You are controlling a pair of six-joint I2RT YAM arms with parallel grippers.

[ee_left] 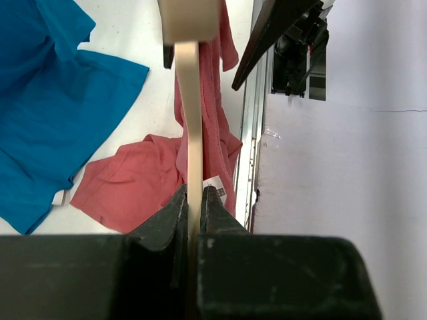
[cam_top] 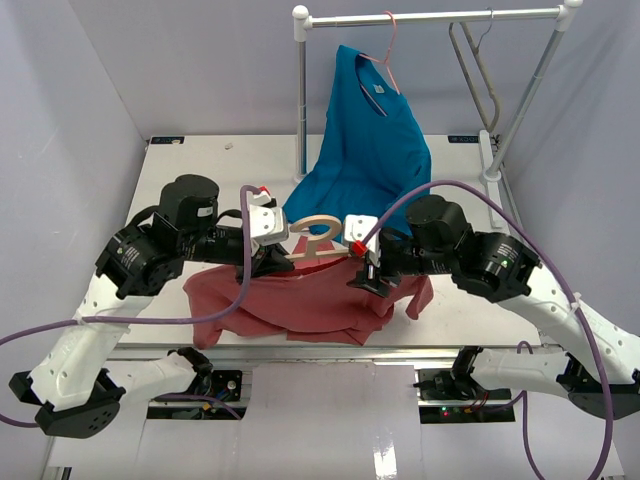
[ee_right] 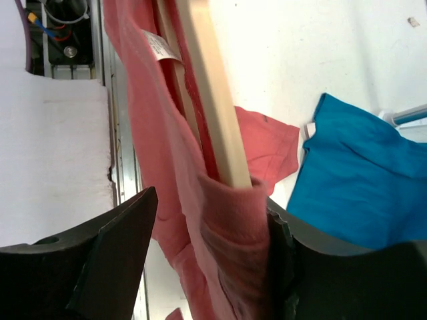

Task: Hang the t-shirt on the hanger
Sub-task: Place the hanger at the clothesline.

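The beige wooden hanger is held above the table between both arms. My left gripper is shut on one arm of it; the left wrist view shows the thin wood clamped between the fingers of my left gripper. The red t-shirt lies bunched on the table, with one part drawn over the hanger's other arm. My right gripper is open around that end. In the right wrist view the shirt fabric sleeves the hanger and rests against one jaw of my right gripper, with a gap at the other.
A blue t-shirt hangs from a thin pink hanger on the white rack at the back, its hem resting on the table. A grey hanger hangs at the rack's right. The table's front edge lies just below the red shirt.
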